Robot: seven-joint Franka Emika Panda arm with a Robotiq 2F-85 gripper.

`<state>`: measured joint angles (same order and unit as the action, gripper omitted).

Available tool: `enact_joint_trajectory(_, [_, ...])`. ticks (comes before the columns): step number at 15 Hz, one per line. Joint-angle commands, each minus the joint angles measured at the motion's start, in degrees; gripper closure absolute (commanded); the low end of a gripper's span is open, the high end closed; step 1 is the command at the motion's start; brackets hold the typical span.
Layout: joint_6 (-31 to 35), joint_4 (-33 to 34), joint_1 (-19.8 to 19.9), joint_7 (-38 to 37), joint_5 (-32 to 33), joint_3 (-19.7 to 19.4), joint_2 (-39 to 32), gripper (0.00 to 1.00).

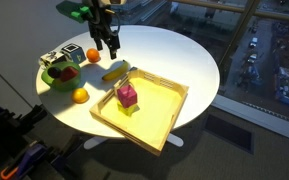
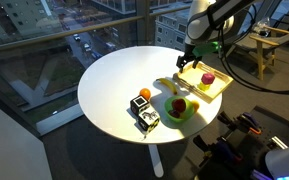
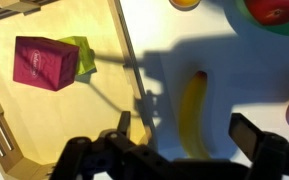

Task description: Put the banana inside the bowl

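The yellow banana (image 1: 115,71) lies on the round white table next to the wooden tray's edge; it also shows in the other exterior view (image 2: 169,84) and in the wrist view (image 3: 192,115). The green bowl (image 1: 59,74) sits at the table's edge with a red fruit in it, also seen in an exterior view (image 2: 178,109). My gripper (image 1: 107,47) hangs open above the banana, and in the wrist view (image 3: 182,130) its fingers stand on either side of the banana, apart from it.
A yellow wooden tray (image 1: 164,110) holds a magenta block (image 1: 127,95) and a green block. Orange fruits (image 1: 80,95) (image 1: 92,54) lie near the bowl. A black-and-white box (image 2: 145,120) sits beside the bowl. Windows lie behind the table.
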<state>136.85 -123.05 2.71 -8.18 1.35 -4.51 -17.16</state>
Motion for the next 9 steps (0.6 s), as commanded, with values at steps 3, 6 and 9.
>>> enact_joint_trajectory(3, [0.6, 4.2, -1.6, -3.0, 0.0, 0.1, -5.3, 0.00])
enact_joint_trajectory(6, [1.7, 5.2, -2.0, -2.1, 0.0, 0.2, -7.1, 0.00])
enact_joint_trajectory(9, [2.8, 6.1, -1.8, -0.8, -0.3, 0.6, -8.8, 0.00])
